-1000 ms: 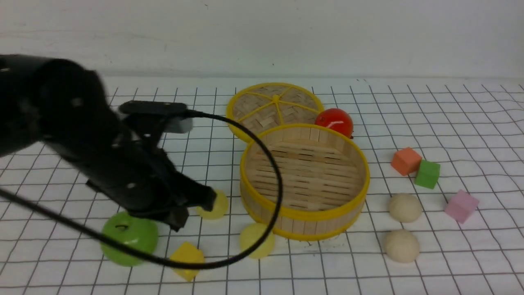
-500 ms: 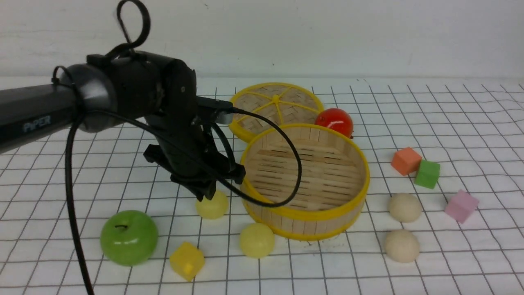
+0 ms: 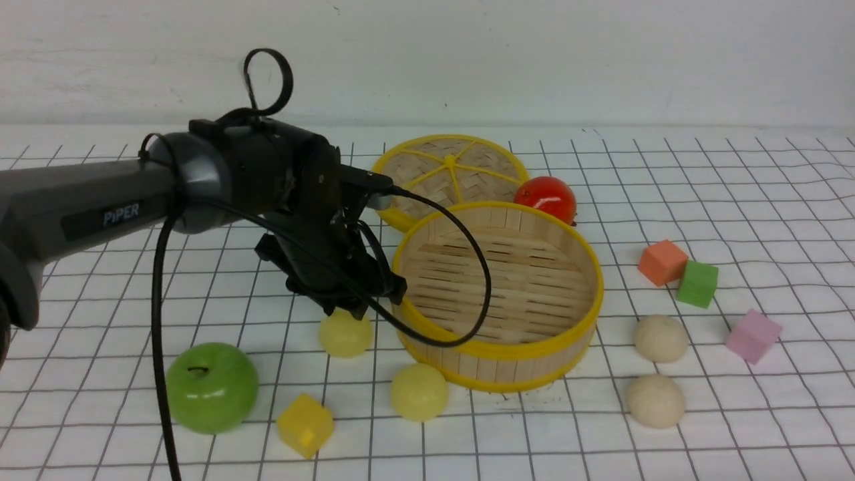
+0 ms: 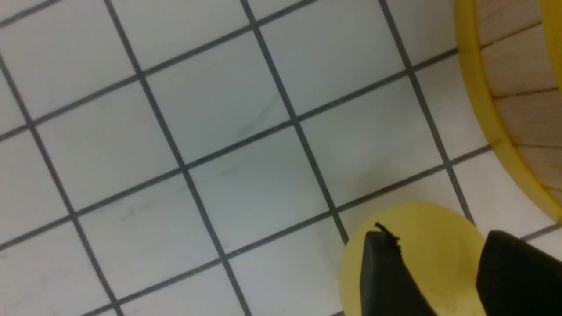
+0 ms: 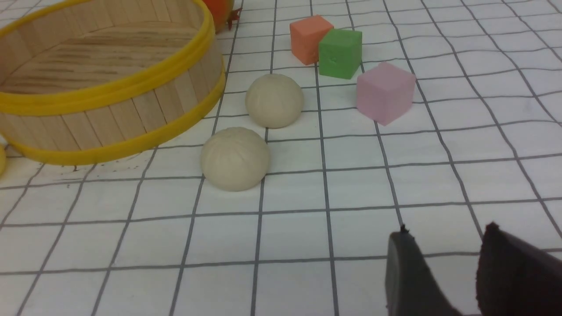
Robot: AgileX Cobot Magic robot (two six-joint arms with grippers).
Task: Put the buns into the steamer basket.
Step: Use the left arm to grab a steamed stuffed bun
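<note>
The steamer basket (image 3: 495, 349) stands mid-table with nothing inside it. Two pale yellow buns lie to its left: one (image 3: 345, 334) by its wall, the other (image 3: 419, 392) nearer the front. Two beige buns (image 3: 660, 339) (image 3: 655, 401) lie to its right. My left gripper (image 3: 347, 308) hangs open just over the first yellow bun (image 4: 439, 263), a finger (image 4: 382, 276) on either side, beside the basket's rim (image 4: 483, 109). My right gripper (image 5: 447, 232) is open over bare cloth, short of the beige buns (image 5: 274, 100) (image 5: 235, 158); it is outside the front view.
The woven lid (image 3: 449, 175) and a red tomato (image 3: 546, 198) sit behind the basket. A green apple (image 3: 212, 387) and a yellow cube (image 3: 305, 425) lie at the front left. Orange (image 3: 662, 262), green (image 3: 697, 284) and pink (image 3: 753, 336) cubes are on the right.
My left arm has swung down from beside the apple and come round over the yellow bun next to the basket. Its jaws have opened. The buns have stayed where they were.
</note>
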